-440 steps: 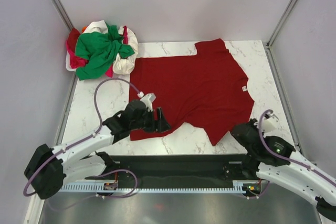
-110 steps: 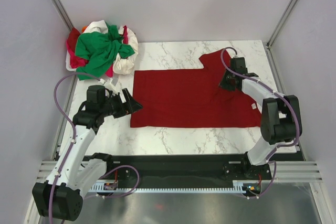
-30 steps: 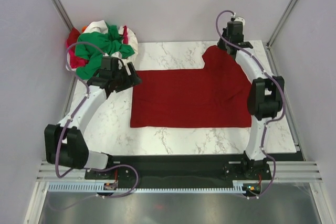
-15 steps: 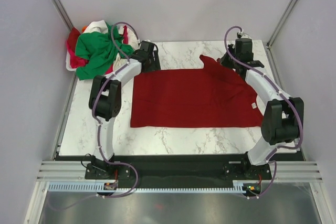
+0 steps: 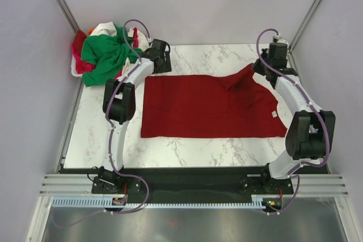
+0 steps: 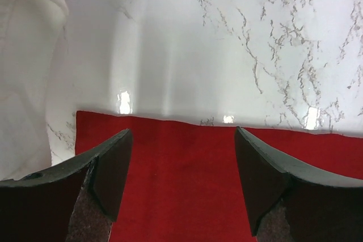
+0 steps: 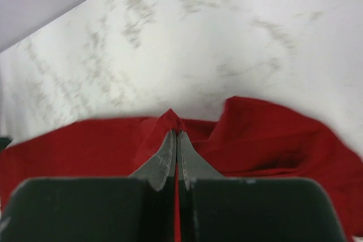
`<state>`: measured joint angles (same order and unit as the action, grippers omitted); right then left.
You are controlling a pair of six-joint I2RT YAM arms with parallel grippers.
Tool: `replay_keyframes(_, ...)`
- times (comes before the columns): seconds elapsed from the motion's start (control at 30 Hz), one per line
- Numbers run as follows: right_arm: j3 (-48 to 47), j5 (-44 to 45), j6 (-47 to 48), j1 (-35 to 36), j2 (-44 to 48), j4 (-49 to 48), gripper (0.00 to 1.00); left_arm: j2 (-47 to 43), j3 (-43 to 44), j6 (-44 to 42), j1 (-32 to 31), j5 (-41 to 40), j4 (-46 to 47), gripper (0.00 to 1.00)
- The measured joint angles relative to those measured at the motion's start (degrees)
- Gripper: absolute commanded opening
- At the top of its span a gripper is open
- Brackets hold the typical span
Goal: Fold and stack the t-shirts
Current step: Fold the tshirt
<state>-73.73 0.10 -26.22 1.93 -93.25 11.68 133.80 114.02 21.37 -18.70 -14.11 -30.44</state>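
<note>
A dark red t-shirt [image 5: 210, 106] lies folded flat on the marble table [image 5: 187, 55], its small white tag [image 5: 274, 114] at the right edge. My right gripper [image 5: 255, 67] is shut on the shirt's back-right sleeve and holds it pinched up in a peak [image 7: 176, 118]. Over the shirt's back-left corner hangs my left gripper [image 5: 161, 67], open with nothing between its fingers [image 6: 113, 162]; the red cloth [image 6: 181, 185] lies below them. Bright green [image 5: 105, 52], white [image 5: 136, 63] and pinkish-red [image 5: 79, 65] t-shirts sit crumpled in a heap at the back left.
Grey walls close the table in at the back and both sides. The heap's white cloth [image 6: 22, 55] lies just left of my left gripper. Bare marble shows behind the shirt and in a strip along its front [image 5: 198, 148].
My left gripper has swung from over the shirt's front-left part to the shirt's back-left corner. My right gripper has carried the pinched sleeve rightward and inward over the shirt.
</note>
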Motion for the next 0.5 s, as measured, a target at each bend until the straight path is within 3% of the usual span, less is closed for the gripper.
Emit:
replay_keyframes(0.17, 0.2, 3.0, -0.1, -8.4, 0.0, 1.0, 0.0, 0.1, 0.0, -0.7, 0.3, 0.0, -1.2, 0.8)
replay_keyframes(0.5, 0.3, 5.6, 0.0, -10.2, 0.0, 2.8, 0.0, 0.1, -1.3, -1.0, 0.4, -0.5, -1.7, 0.8)
